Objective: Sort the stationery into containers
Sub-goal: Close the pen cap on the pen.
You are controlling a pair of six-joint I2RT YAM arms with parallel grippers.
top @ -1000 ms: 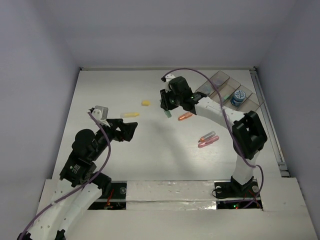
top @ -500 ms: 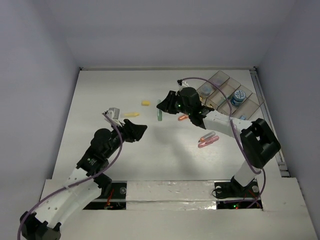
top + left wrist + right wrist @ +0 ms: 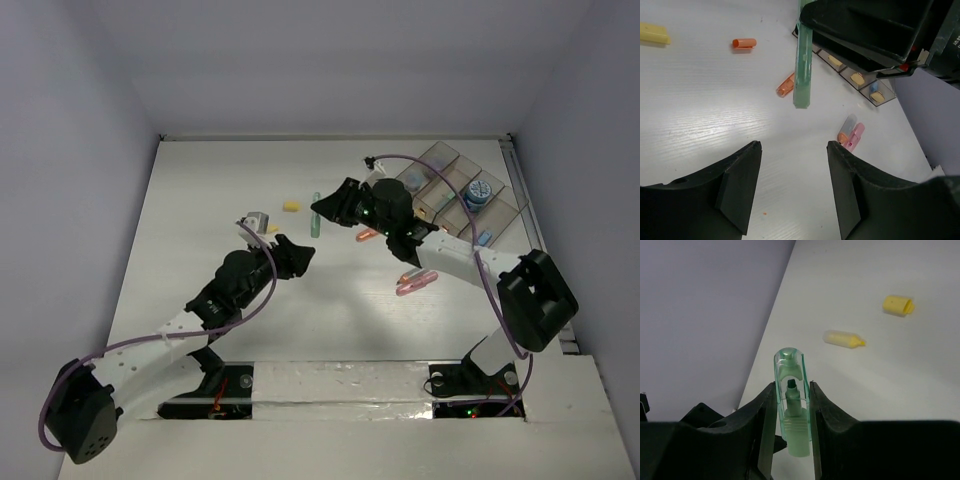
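Observation:
My right gripper [image 3: 792,390] is shut on a green marker [image 3: 792,405] with a clear cap, held off the table near the middle [image 3: 316,213]. It hangs tip-up in the left wrist view [image 3: 803,65]. My left gripper [image 3: 794,145] is open and empty, just near-left of the marker [image 3: 298,252]. Loose stationery lies around. There is a yellow stub [image 3: 291,207], a yellow stick [image 3: 842,338], an orange stick [image 3: 368,235], an orange cap [image 3: 744,43] and a pink and grey-orange pair [image 3: 415,283]. The containers [image 3: 450,185] stand at the far right.
A blue roll [image 3: 478,192] sits in one bin, and small pieces lie in the bins seen from the left wrist [image 3: 857,78]. The right arm's purple cable [image 3: 430,175] arcs over the bins. Walls close the table at the left, back and right.
My left arm has reached forward and right toward the table's middle, its jaws narrower than before. My right gripper has lifted the green marker and turned it.

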